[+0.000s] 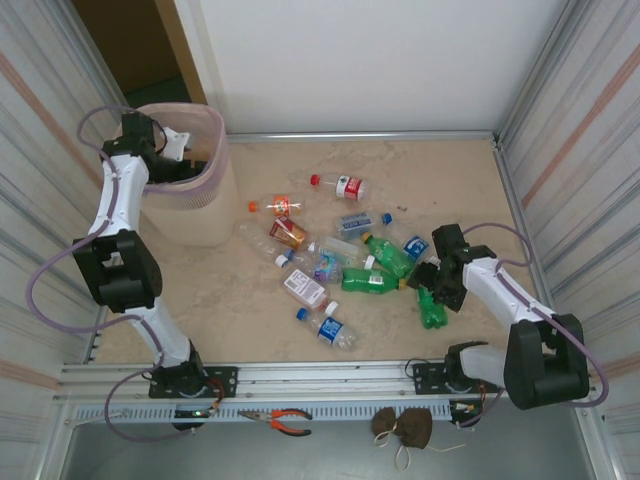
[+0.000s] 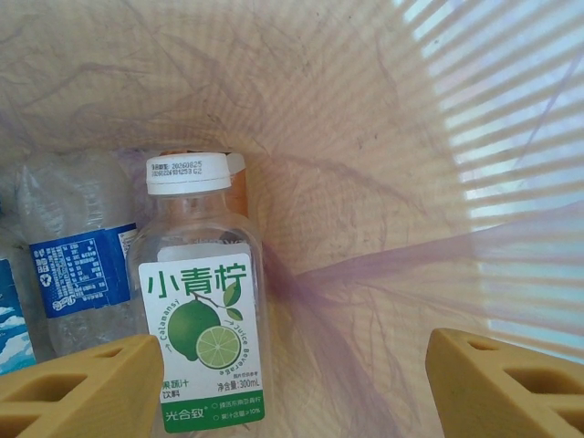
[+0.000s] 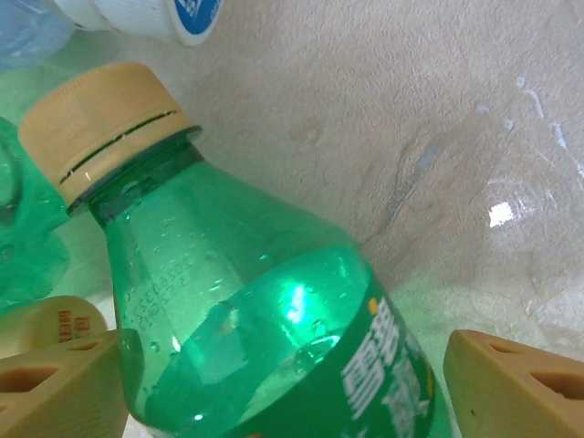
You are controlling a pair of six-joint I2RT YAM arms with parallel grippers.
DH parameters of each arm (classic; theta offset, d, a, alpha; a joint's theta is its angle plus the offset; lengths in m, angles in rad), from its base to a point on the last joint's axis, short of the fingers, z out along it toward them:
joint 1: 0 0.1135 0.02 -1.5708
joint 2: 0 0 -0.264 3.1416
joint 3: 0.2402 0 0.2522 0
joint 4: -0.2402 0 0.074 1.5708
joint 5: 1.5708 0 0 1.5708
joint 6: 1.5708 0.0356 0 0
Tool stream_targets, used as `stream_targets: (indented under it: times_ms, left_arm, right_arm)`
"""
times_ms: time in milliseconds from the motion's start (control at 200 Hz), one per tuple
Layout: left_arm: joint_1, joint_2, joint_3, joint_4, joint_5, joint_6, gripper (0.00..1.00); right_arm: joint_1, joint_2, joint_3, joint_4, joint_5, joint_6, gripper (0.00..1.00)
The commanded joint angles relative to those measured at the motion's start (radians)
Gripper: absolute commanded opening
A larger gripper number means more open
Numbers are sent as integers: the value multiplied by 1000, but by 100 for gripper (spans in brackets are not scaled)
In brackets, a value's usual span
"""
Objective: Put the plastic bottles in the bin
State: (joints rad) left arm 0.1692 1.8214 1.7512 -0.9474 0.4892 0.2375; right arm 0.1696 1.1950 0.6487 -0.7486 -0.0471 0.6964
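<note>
Where the pale pink bin (image 1: pixel 200 215) stands at ten o'clock on the table (image 1: pixel 440 170), your left gripper (image 1: pixel 172 150) hangs at its mouth, fingers spread. Below it is a white-capped bottle (image 2: pixel 205 310) labelled 小青柠, 300mL, beside a blue-labelled bottle (image 2: pixel 78 265). The other plastic bottles (image 1: pixel 340 262) lie scattered mid-table. At four o'clock your right gripper (image 3: pixel 283 383) straddles a yellow-capped green bottle (image 3: pixel 255 310), fingers wide apart.

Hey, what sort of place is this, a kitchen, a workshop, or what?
Most likely a robot test cell in a lab or workshop: arms bolted to a metal rail, ribbed panel walls boxing in the tabletop, and pliers lying near that rail.
</note>
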Motion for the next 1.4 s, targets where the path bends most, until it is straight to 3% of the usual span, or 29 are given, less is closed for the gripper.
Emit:
stream_targets:
  times_ms: [0, 296, 471, 842, 957, 1122, 1398]
  left_arm:
    - [9, -54, -13, -14, 24, -7, 76]
    - [10, -56, -19, -9, 24, -7, 76]
    - [11, -57, -23, -7, 23, -7, 76]
    - [10, -68, -28, -2, 23, -12, 75]
    - [6, -85, -32, 11, 22, -14, 75]
    - [4, -144, -52, 74, 83, -50, 75]
    - [3, -295, -93, 210, 292, -154, 75]
  right_arm:
    - [-4, -19, 11, -21, 23, 8, 84]
    - [-4, 101, 40, 44, 45, -60, 82]
    - [-5, 126, 22, 73, 39, -40, 76]
    - [-12, -4, -24, 30, 34, 22, 60]
    - [-12, -32, -13, 13, 27, 29, 60]
    - [-12, -123, 36, -39, 47, 29, 60]
    - [-10, -245, 174, -80, 37, 1, 59]
